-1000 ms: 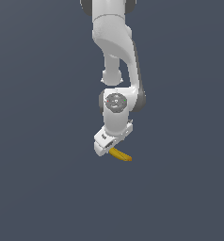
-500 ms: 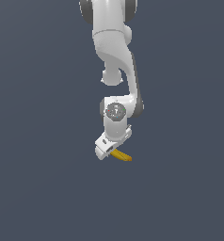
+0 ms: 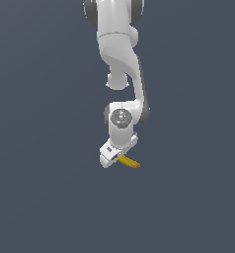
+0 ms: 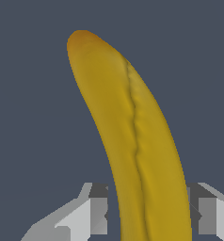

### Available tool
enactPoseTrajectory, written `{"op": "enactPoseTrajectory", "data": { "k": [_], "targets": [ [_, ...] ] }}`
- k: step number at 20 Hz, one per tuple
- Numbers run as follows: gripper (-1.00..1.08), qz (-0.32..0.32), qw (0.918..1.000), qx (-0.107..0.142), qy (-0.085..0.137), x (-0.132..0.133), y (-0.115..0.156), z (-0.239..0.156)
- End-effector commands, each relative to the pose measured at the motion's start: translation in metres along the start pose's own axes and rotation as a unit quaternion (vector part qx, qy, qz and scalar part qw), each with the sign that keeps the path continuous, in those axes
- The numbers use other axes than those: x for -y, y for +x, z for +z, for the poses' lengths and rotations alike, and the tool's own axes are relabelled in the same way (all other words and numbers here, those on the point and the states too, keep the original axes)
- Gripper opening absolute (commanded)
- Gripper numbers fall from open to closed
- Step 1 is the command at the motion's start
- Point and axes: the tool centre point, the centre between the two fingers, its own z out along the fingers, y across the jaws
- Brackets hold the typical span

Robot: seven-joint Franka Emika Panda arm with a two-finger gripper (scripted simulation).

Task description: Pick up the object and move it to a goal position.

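Note:
The object is a small curved yellow banana point(image 3: 130, 162) that sticks out from under the white hand toward the exterior view's right. My gripper point(image 3: 120, 158) is shut on it, the arm reaching down from above. In the wrist view the banana point(image 4: 132, 136) fills the frame, its darker orange-brown end pointing away from the hand, and my gripper point(image 4: 149, 214) pinches it between two grey fingers point(image 4: 92, 212). Its stem end is hidden behind the hand.
A plain dark grey-blue surface point(image 3: 50, 197) fills the scene around the arm. No other object, container or edge shows in either view.
The arm's upper links have shifted slightly and the wrist has sunk a little, coming down over the banana. The grip is new.

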Motion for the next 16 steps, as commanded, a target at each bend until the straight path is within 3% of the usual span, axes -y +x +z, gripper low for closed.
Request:
{"op": "enactPoseTrajectory", "data": {
  "k": [1, 9, 16],
  "targets": [
    [-1.00, -0.001, 1.0000, 0.000, 0.001, 0.001, 0.000, 0.001],
    [-1.00, 0.000, 1.0000, 0.000, 0.000, 0.012, 0.010, -0.009],
    [-1.00, 0.000, 1.0000, 0.000, 0.000, 0.056, 0.048, -0.044]
  ]
}}
